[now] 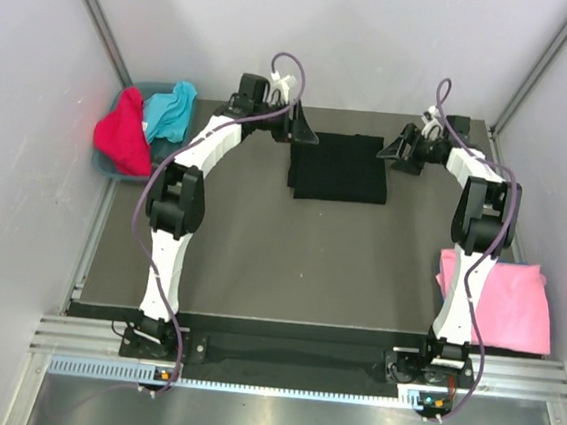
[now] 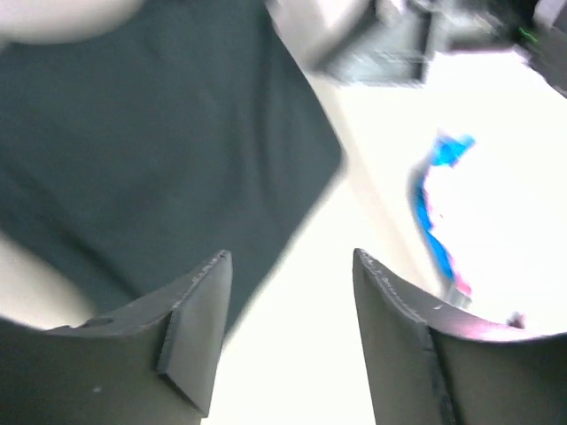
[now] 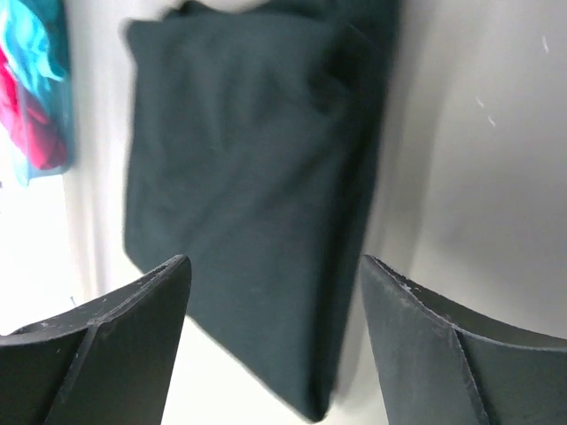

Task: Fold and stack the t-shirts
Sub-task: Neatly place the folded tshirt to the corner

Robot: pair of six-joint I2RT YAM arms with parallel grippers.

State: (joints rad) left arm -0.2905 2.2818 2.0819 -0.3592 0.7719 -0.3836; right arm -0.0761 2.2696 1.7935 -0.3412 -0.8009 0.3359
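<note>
A black t-shirt [image 1: 339, 167] lies folded into a rectangle at the back middle of the table; it also shows in the left wrist view [image 2: 142, 150] and in the right wrist view [image 3: 257, 195]. My left gripper [image 1: 301, 132] is open and empty at its left edge. My right gripper [image 1: 390, 150] is open and empty at its right edge. A pink t-shirt [image 1: 501, 299] lies folded at the front right. A red t-shirt [image 1: 122, 134] and a turquoise t-shirt [image 1: 171, 109] lie crumpled in a bin at the back left.
The grey-blue bin [image 1: 107, 167] stands at the table's back left corner, against the left wall. White walls close in both sides and the back. A metal rail [image 1: 289, 359] runs along the near edge by the arm bases.
</note>
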